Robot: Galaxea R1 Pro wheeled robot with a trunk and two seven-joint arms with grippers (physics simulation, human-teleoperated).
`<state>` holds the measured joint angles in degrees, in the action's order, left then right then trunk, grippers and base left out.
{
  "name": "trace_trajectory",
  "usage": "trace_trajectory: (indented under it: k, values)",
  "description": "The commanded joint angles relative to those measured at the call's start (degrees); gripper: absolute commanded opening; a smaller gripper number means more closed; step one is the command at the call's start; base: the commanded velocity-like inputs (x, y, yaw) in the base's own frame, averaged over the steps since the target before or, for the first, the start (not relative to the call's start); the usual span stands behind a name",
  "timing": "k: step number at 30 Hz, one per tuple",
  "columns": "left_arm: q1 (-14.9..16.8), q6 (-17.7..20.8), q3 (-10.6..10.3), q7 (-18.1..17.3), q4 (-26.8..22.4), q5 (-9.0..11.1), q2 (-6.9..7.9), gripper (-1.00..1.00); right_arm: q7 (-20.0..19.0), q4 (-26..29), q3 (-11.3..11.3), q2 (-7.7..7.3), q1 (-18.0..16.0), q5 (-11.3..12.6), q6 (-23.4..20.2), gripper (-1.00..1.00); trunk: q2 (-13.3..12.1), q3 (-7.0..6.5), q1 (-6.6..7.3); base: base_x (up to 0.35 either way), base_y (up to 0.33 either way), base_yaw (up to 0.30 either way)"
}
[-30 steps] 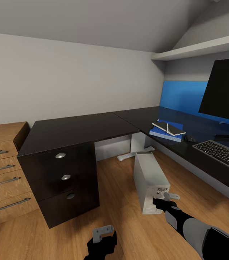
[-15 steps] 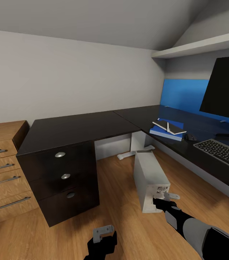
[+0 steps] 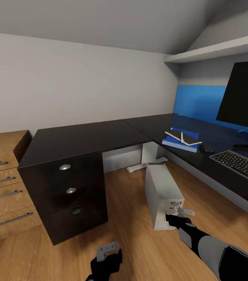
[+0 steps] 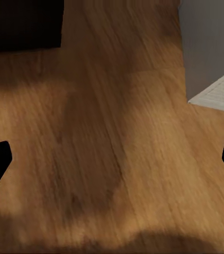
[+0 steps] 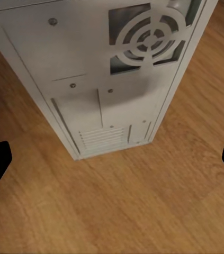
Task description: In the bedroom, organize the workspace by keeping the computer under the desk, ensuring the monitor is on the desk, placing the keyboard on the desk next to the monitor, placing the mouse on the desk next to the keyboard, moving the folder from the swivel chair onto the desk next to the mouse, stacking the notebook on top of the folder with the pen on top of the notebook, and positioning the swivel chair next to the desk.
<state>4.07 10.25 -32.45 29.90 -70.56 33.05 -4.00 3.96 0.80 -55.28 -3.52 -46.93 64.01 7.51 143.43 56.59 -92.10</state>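
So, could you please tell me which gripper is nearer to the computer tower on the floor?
Right. The right gripper is at the computer tower's rear panel, while the left gripper hovers over bare floor off to its side.

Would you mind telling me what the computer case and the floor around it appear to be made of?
The computer looks like painted or bare sheet metal in matte light grey: flat panels, small screw heads, a stamped fan grille and vent slots. The floor looks like wood or wood-look laminate with a satin finish: warm brown with grain running in streaks. As these are renders, either reading remains open.
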Motion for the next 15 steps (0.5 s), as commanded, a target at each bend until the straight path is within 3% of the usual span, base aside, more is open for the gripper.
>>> trace_trajectory:
  k: [1,7,13,15]
  values:
    - [0.02,0.46,0.47,0.40,0.09,0.25,0.02,1.00,0.25,0.08,-0.49,-0.01,-0.01,0.43,0.05,1.00,0.02,0.05,0.01,0.000,0.000,0.000]
    - [1.40,6.17,2.28,0.62,0.88,-0.19,-0.44,1.00,0.29,0.07,-0.52,0.00,-0.01,0.48,0.05,1.00,0.02,0.05,0.01,0.000,0.000,0.000]
    - [7.93,17.37,3.49,0.84,1.91,-0.11,-2.00,1.00,0.33,0.02,-0.48,-0.03,0.00,0.49,0.05,1.00,0.02,0.05,0.01,0.000,0.000,0.000]
    - [10.88,21.32,5.48,0.62,2.55,0.31,-2.58,1.00,0.35,0.01,-0.46,-0.07,0.03,0.54,0.05,1.00,0.02,0.05,0.01,0.000,0.000,0.000]
